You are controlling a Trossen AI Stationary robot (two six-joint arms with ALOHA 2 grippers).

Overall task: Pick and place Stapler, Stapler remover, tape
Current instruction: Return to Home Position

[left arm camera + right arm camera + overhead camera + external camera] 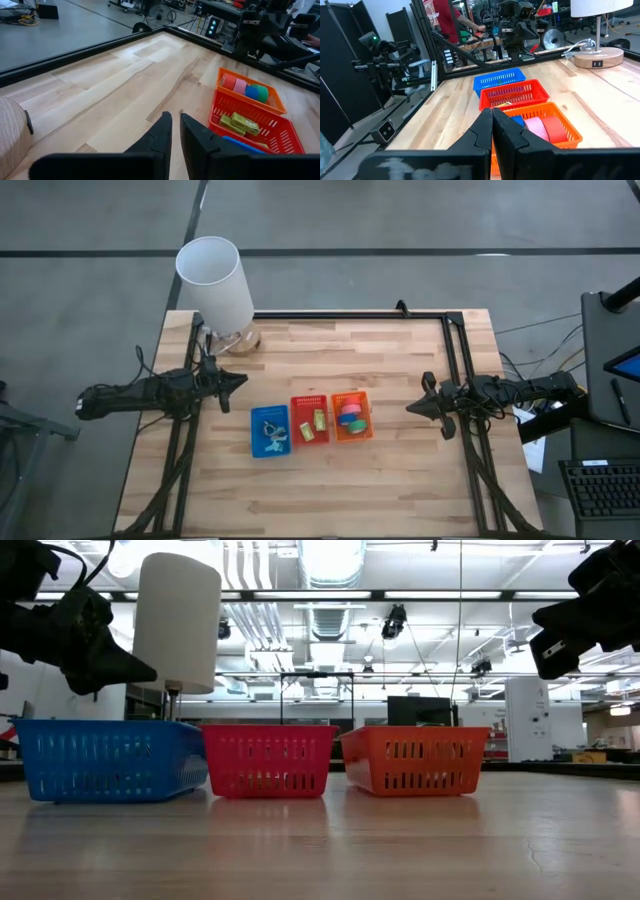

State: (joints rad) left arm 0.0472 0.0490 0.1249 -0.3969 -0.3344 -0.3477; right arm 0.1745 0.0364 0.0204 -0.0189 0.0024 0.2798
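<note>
Three small baskets stand in a row mid-table: a blue basket [269, 430], a red basket [309, 420] and an orange basket [351, 416]. Tape rolls [350, 417] in pink, green, blue and orange lie in the orange basket and also show in the left wrist view [247, 89]. Yellow-green blocks [240, 124] lie in the red one. Small pale items [275, 436] that I cannot name sit in the blue one. No stapler shows plainly. My left gripper [241, 380] hovers shut to the left of the baskets. My right gripper [411, 408] hovers shut to their right.
A white-shaded lamp [215, 280] stands on its wooden base [237, 340] at the table's far left corner, close behind my left arm. A black frame [350, 314] runs along the far edge and both sides. Bare wood lies in front of the baskets [320, 490].
</note>
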